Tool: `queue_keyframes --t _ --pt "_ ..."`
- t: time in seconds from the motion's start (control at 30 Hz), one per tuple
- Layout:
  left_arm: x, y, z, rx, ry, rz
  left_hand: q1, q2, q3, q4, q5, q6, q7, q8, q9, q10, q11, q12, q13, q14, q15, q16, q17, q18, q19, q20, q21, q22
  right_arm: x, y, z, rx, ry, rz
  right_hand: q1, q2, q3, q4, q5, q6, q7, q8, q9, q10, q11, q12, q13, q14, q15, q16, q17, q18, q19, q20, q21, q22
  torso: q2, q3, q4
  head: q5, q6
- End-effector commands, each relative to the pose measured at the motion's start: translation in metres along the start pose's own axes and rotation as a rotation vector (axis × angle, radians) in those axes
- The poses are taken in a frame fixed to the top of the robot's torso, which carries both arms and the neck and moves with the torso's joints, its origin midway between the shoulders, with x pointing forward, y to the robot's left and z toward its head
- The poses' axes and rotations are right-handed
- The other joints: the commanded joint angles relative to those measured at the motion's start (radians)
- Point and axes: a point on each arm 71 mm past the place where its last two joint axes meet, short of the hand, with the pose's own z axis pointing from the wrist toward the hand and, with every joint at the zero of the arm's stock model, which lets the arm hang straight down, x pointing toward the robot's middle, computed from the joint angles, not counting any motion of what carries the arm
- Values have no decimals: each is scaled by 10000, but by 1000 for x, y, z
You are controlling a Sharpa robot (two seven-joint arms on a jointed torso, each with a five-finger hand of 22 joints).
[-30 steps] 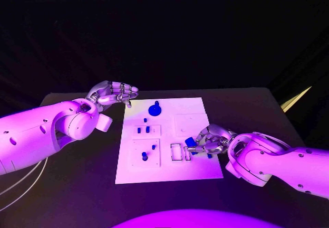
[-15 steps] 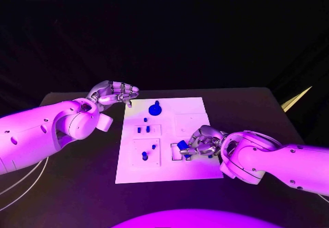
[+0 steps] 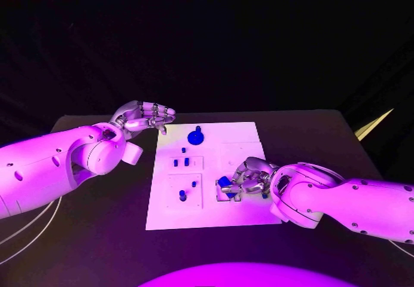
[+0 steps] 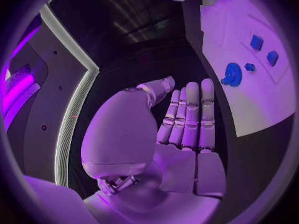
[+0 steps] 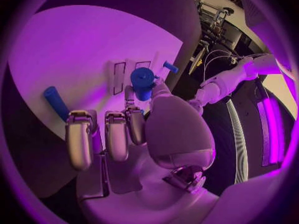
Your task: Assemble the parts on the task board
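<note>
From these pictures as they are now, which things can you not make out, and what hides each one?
- Head view: the slot under the right robot hand on the task board; the fingers cover it.
- Head view: how the blue part sits in the grasp; too small.
- Right wrist view: the lower end of the blue part, behind the thumb.
- Left wrist view: the far board parts; cut off by the rim. The left robot hand holds nothing.

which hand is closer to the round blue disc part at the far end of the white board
Left. The left hand hovers off the white task board's far left corner, beside the round blue disc part. The right hand is lower down the board, holding a blue block.
</note>
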Motion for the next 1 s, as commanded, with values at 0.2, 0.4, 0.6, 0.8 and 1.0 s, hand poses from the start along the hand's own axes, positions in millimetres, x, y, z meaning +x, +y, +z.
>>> queue_keyframes --t 0.2,0.4,0.6,0.8,1.0 --pt "2 -1 1 29 80 -16 -44 46 -249 44 207 -7 95 80 -11 -136 49 142 -70 -90 39 -104 -85 60 13 -23 -115 -118 5 1 4 78 277 -191 -156 432 -335 23 80 418 -303 657 624 199 -151 -20 1313 897 -119 115 1996 -260 940 -195 145 2557 8 10 -2 38 -30" --pt "2 -1 0 14 89 -18 -42 50 -252 44 207 -8 98 82 -11 -143 52 149 -71 -92 41 -112 -95 59 15 -23 -123 -123 5 0 6 75 84 -295 -207 433 -379 25 81 424 -307 676 639 209 -153 -7 1326 898 -121 117 2001 -262 942 -197 153 2560 9 10 -17 54 -30" --pt "2 -1 0 8 93 -18 -41 52 -252 44 207 -9 99 82 -11 -143 52 150 -72 -91 42 -112 -96 59 16 -23 -123 -124 3 0 8 73 -174 -413 -708 563 -756 31 74 423 -331 790 739 218 -174 -42 1331 899 -138 113 2004 -262 942 -212 150 2564 5 4 -9 16 -9" --pt "2 -1 0 3 91 -17 -41 52 -252 44 207 -9 99 82 -11 -143 52 150 -72 -91 42 -112 -96 59 16 -23 -123 -124 4 2 9 7 -170 -598 -1322 816 -1366 40 72 412 -355 920 852 255 -195 -25 1382 909 -155 129 2052 -274 960 -227 203 2591 1 11 -1 9 -19" --pt "1 -1 -1 -3 76 -12 -41 52 -252 44 207 -9 99 82 -11 -143 52 150 -72 -91 42 -112 -96 59 16 -23 -123 -124 5 4 7 -134 -106 -809 -1953 688 -1856 60 89 362 -355 988 919 253 -192 -67 1389 910 -157 126 2056 -272 957 -231 189 2591 3 12 -6 17 -36"
